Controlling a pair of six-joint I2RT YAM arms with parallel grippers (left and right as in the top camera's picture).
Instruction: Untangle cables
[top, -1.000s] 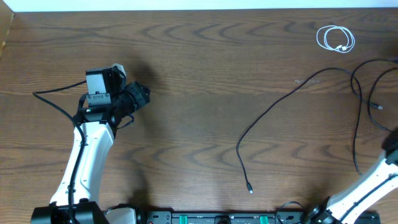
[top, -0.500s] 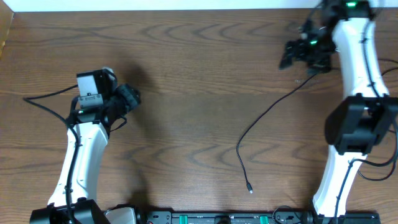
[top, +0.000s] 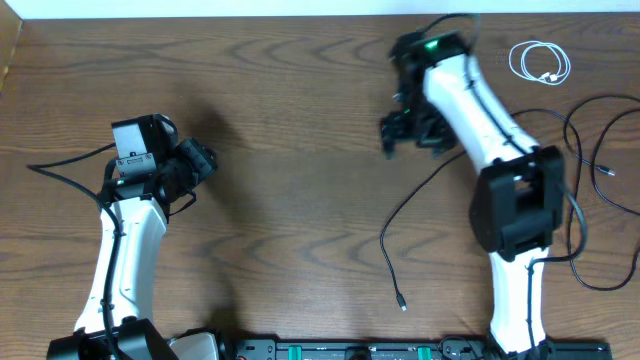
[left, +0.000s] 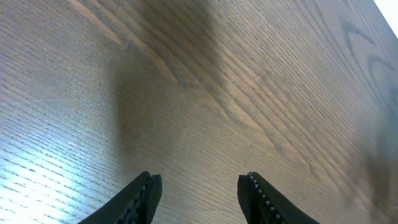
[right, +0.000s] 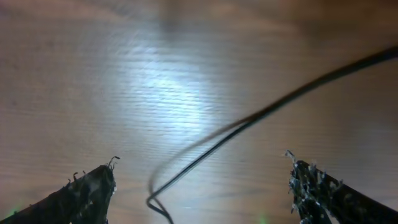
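While its two fingers stand wide apart with nothing between them, the right claw (right: 202, 180) hangs over the black cable (right: 273, 106). In the blurred wrist view the cable slants from upper right to lower left and curls near the bottom edge. Whether either finger touches it cannot be told. From overhead, this claw sits over the far middle of the wooden surface (top: 300, 100), above the cable's upper stretch. The cord comes out below it, runs toward the near edge, bends, and ends in a small plug. More of the black cord lies in loose loops on the right side, past the right arm. The white cable (top: 540, 62) rests in a small coil at the far right corner, apart from the black one and well away from both claws. The left claw (left: 199, 180) is open to a narrower gap and empty. It hovers over bare wood on the left side, well apart from either cable.
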